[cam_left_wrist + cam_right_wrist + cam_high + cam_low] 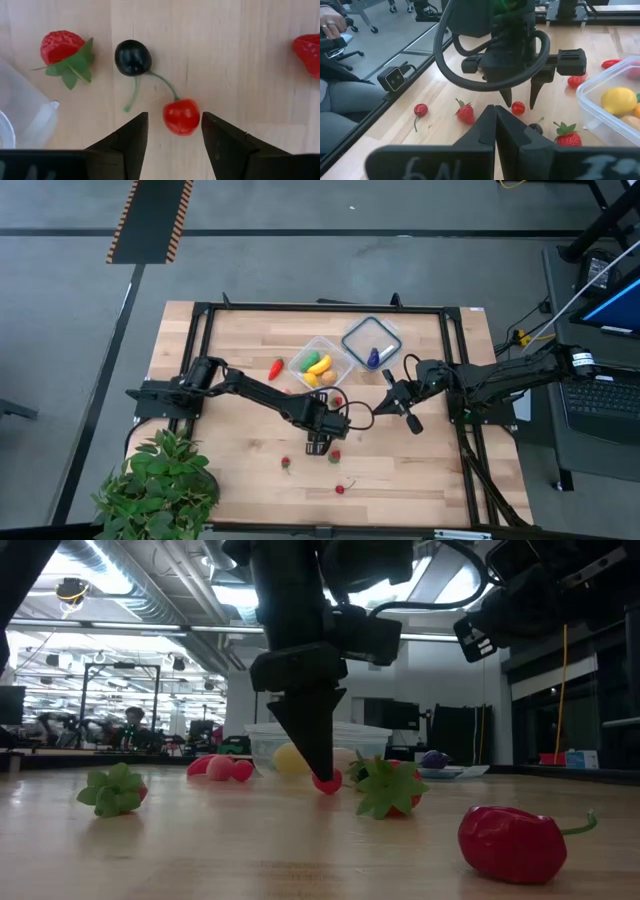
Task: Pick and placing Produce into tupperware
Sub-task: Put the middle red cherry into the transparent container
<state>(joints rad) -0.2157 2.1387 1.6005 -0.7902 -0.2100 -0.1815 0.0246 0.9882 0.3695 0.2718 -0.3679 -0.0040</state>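
**Now: left hand straddles a red cherry on the worktop**

Down at the wooden worktop (230,470), the left hand (174,132) stands partly open, its two dark wedge-shaped fingers (131,137) set either side of a glossy red cherry (181,116). The cherry lies between the tips; whether they touch it cannot be told. A thin green stem joins it to a shiny black cherry (133,57) close by. A strawberry (62,48) with a bumpy red skin and floppy green leaves lies near them, just beside a corner of the tupperware (320,363).

The tupperware is a clear, rounded-corner tub in the middle of the worktop, holding a smooth yellow lemon (618,100) and other pieces. Beside it lies a flat clear lid (371,340) with a blue-purple piece on it. More red pieces are scattered on the pale wood.

The right hand (408,412) hangs above the worktop to the right of the tub, fingers closed together and empty.
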